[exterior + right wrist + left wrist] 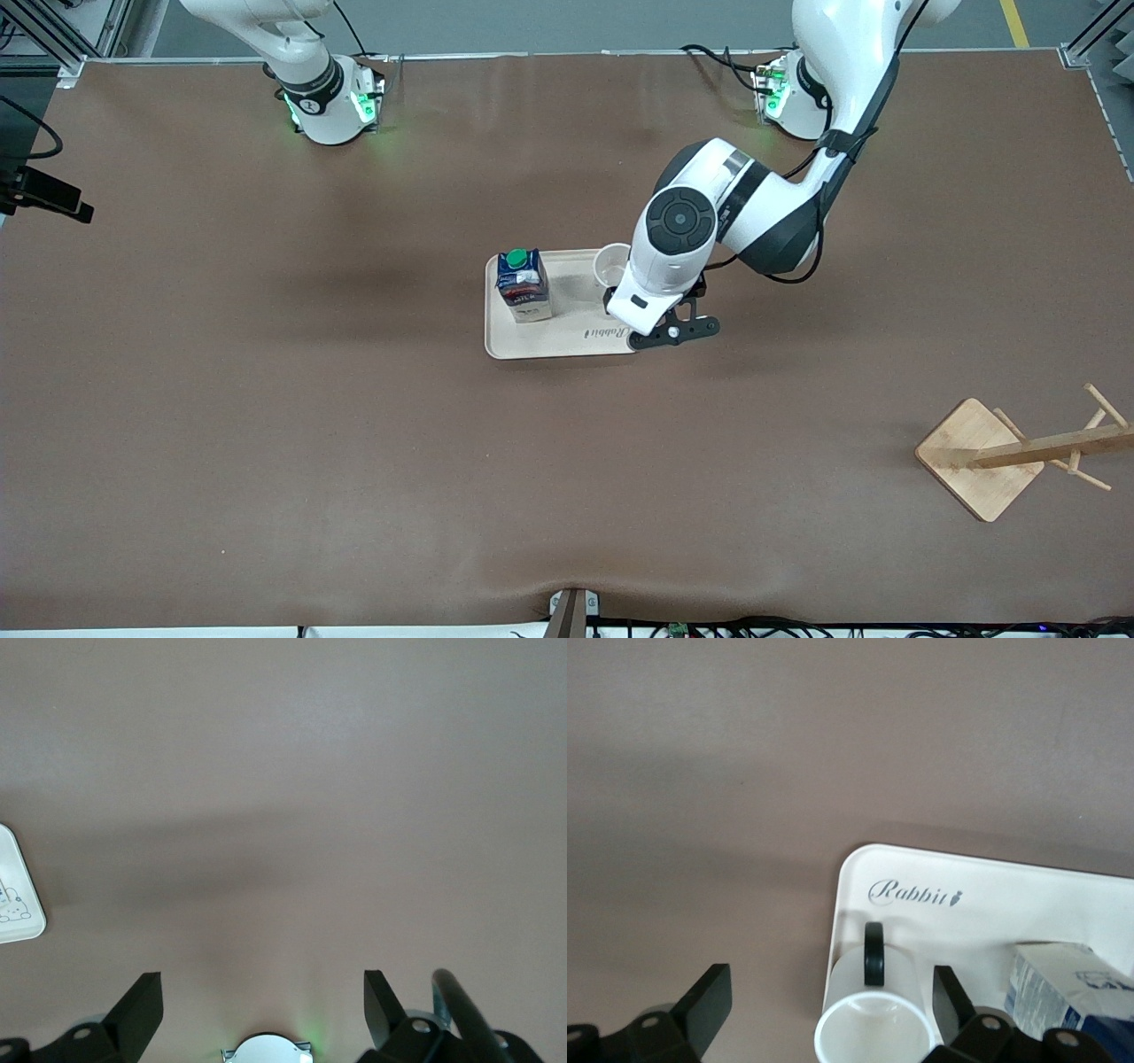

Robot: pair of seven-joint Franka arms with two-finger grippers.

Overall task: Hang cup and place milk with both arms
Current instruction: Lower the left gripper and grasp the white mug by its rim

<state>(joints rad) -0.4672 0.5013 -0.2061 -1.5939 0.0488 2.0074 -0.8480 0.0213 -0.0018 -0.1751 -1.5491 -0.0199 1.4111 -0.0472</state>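
The left gripper is hanging over the tray's end toward the left arm, fingers spread wide and gripping nothing, with the cup sitting between them in the left wrist view. The right gripper is waiting up over bare table near its own base, jaws just as wide and empty. Taking it from the biggest: the brown table is filling the whole view, and the left arm is reaching across it to the middle. The wooden cup rack is standing toward the left arm's end, nearer the front camera, well apart from the tray. The cream tray is lying mid-table with "Rabbit" printed on it. On it the milk is standing upright at the end toward the right arm. The cup is sitting upright on the tray's other end, mouth up, black handle pointing toward the lettering.
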